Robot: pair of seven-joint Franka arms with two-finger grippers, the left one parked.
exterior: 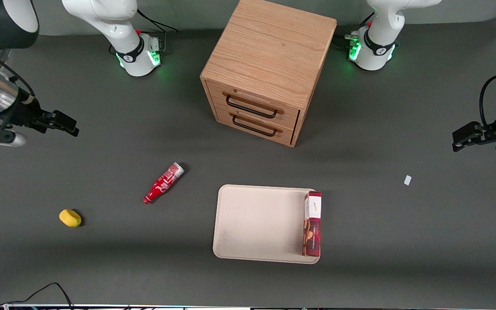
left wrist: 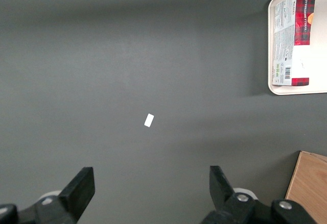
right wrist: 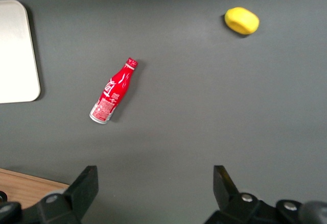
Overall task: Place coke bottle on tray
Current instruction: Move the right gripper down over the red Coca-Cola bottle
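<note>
At this moment you had the end effector [exterior: 65,124] raised over the desk [exterior: 403,241] at the working arm's end, its fingers [right wrist: 84,185] spread wide and holding nothing. The bottle [exterior: 163,183] lay on its side on the bare desk, apart from the tray [exterior: 256,224] and beside it toward the working arm's end, with its cap pointing toward the front camera and its silvery base pointing toward the cabinet [exterior: 269,69]. The tray sat in front of the cabinet's drawers and nearer the front camera; a red box [exterior: 312,224] lay along the tray's edge toward the parked arm's end, leaving most of the tray's surface bare. A yellow object [exterior: 70,218] rested on the desk well apart from the bottle, nearer the front camera and toward the working arm's end; a small white scrap [exterior: 407,180] lay toward the parked arm's end. The step in hand appeared to be the approach, with the grasp not yet made and the placement untouched. Your next move probably called for bringing the end effector over the bottle's body, turning the wrist so the fingers straddled the bottle across its width, then descending to the desk before closing. Because the bottle was round and lying down, you risked rolling it if one finger touched first.
</note>
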